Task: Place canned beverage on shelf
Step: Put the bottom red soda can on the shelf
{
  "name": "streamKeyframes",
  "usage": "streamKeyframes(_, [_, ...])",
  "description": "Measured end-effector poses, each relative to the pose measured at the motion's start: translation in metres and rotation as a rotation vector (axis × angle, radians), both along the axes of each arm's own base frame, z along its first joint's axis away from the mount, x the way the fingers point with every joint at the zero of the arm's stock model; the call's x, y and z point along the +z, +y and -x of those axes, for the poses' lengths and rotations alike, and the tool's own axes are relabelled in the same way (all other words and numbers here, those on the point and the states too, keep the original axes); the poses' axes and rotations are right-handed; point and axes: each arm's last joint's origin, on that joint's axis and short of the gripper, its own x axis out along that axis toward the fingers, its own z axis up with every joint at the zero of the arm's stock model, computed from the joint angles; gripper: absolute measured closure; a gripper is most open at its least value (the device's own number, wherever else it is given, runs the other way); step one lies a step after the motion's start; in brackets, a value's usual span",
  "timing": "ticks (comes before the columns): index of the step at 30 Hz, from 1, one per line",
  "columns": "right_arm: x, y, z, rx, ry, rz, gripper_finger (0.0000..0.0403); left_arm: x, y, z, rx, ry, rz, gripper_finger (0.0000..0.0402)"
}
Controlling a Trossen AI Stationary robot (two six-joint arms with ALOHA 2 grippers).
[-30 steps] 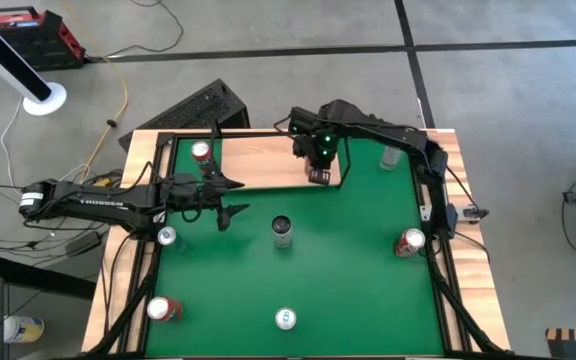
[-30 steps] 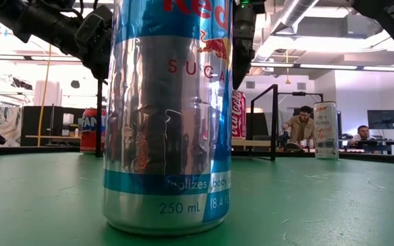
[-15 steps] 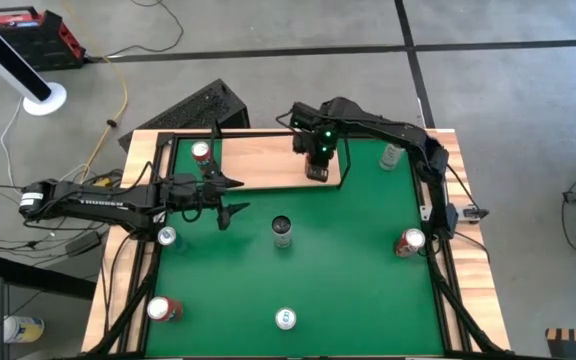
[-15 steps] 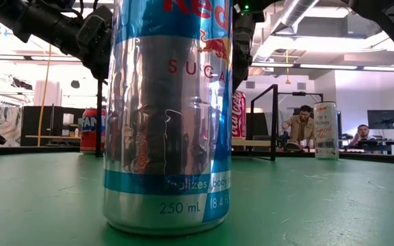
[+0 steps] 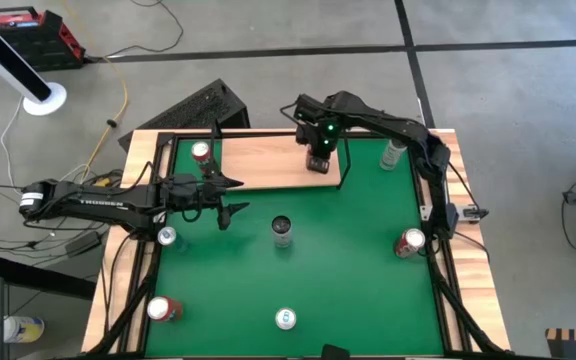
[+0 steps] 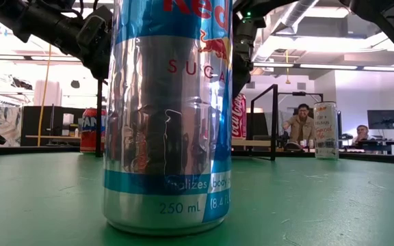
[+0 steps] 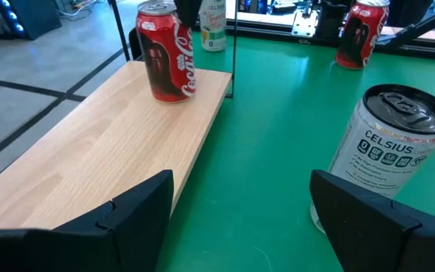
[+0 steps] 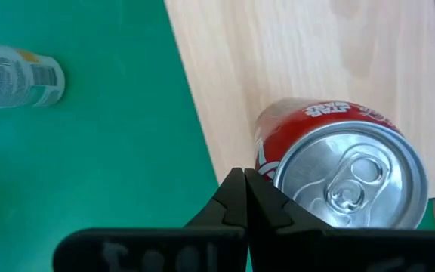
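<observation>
Right gripper: fingers pressed together, holding nothing. It hangs above the shelf's right end, beside the top of a red can. From the high view the gripper sits over that can, which hides it there. In the left wrist view the red can stands upright on the shelf, near the black wire post at the end.

Judgement: this can looks placed. Whether the shut fingers touch its rim or stand just clear is hard to say from above.

Left gripper: fingers apart, empty, hovering by the shelf's near edge at its left part. Through its own camera the gripper looks along the board, with a Celsius can upright on the green mat just beside its right finger.

Another can stands on the green mat, just left of the shelf. Loose cans remain on the mat: a dark one at centre, a silver one at left, others along the near and right edges.

Step in hand, as I read it: pushing the red can farther back on the shelf with the shut right gripper. Next move calls for the right arm to lift clear without knocking the red can, then one arm to close on a mat can, likely the Celsius can, and set it in a free spot on the board.
</observation>
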Motion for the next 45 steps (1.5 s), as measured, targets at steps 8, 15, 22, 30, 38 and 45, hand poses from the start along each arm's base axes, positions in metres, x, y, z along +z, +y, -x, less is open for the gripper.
streamKeyframes(8, [0.000,-0.016,0.009,-0.004,0.013,0.037,0.0389,0.000,0.000,0.000,0.002,-0.001,0.003,0.0104])
streamKeyframes(15, [0.000,-0.032,0.018,-0.039,0.016,0.059,0.0389,0.000,0.000,0.000,0.001,-0.001,0.003,0.0104])
streamKeyframes(22, [0.001,-0.045,0.022,-0.071,-0.018,0.082,0.0389,0.000,0.000,0.000,0.004,-0.005,0.013,0.0104])
streamKeyframes(30, [0.001,-0.053,0.028,-0.076,-0.019,0.088,0.0389,0.000,0.000,0.000,0.005,-0.005,0.016,0.0104])
streamKeyframes(38, [0.002,-0.060,0.029,-0.092,-0.041,0.104,0.0389,0.000,0.000,0.000,0.005,-0.006,0.016,0.0104])
streamKeyframes(45, [0.003,-0.061,0.028,-0.096,-0.062,0.117,0.0389,0.000,0.000,0.000,0.007,-0.008,0.022,0.0104])
